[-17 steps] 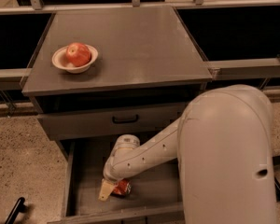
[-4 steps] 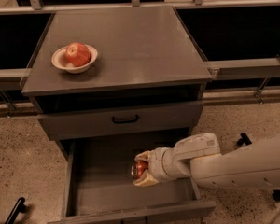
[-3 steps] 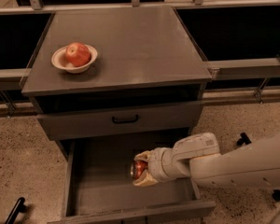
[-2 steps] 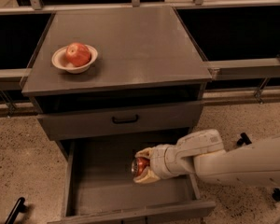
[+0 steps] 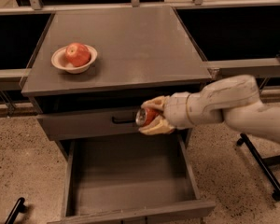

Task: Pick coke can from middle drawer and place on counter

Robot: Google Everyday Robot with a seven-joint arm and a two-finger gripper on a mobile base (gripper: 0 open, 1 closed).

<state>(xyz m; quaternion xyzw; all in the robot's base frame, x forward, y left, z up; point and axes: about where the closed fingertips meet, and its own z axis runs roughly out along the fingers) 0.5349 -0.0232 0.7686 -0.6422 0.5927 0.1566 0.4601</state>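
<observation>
lab-like room: speckled floor, grey drawer cabinet; tool above open drawer.

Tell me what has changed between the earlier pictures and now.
The gripper, shut on the small red coke can, lifted it off the floor of the wide grey middle drawer. It now holds the can in front of the grey drawer front with the black handle, below the flat grey counter. Unchanged: the drawer is open, and the red apple sits in its white bowl.
</observation>
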